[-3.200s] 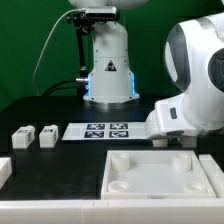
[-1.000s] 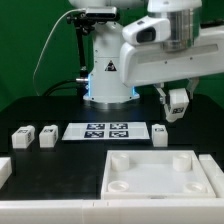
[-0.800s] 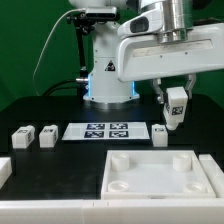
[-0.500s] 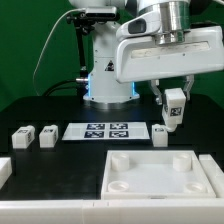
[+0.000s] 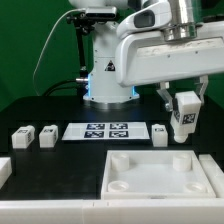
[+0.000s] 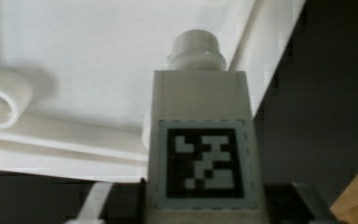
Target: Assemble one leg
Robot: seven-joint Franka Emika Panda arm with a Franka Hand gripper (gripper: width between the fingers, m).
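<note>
A: Step in hand, and where is the part?

B: The leg point(image 5: 183, 113) is seen lifted clear of the bench point(image 5: 60, 165), hanging above the square top panel point(image 5: 150, 182) near its far corner on the exterior view's right. Carriage toward a corner socket point(image 5: 178, 158) is judged to be the step. Nothing is seated yet.

A: How should it be done well?

B: In the wrist view the leg's peg point(image 6: 194, 45) is seen pointing away from the claw, over the panel's edge. A round socket point(image 6: 5, 96) lies well off to one side. The peg should be centred over the socket before any descent. The leg should be kept upright and lowered slowly, since a tilted peg would likely catch on the rim.

A: Claw?

B: The claw point(image 5: 183, 105) is clamped on the leg, its fingers pressed against two opposite sides. The tag point(image 6: 202, 152) is left facing the wrist camera. Nothing else is touched.

A: Other parts?

B: One loose leg point(image 5: 160, 133) is noted just beyond the panel's far edge. The marker board point(image 5: 105, 130) lies beside it.
</note>
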